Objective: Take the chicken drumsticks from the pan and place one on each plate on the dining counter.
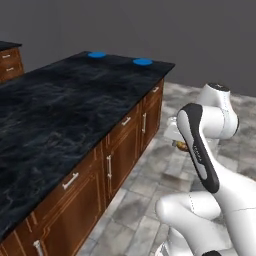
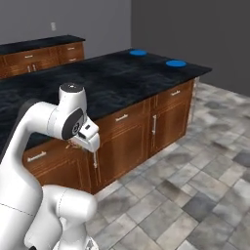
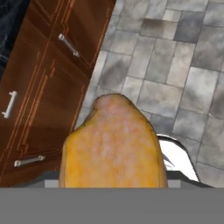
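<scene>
The counter (image 1: 60, 110) is a large island with a black marbled top over brown wooden cabinets with pale bar handles. Two flat blue plates lie on it at the far end, well apart from each other: one plate (image 1: 97, 54) at the far corner, the other plate (image 1: 142, 62) close to the edge above the cabinet fronts. The island stands on a floor (image 2: 195, 195) of mottled grey stone tiles.
</scene>
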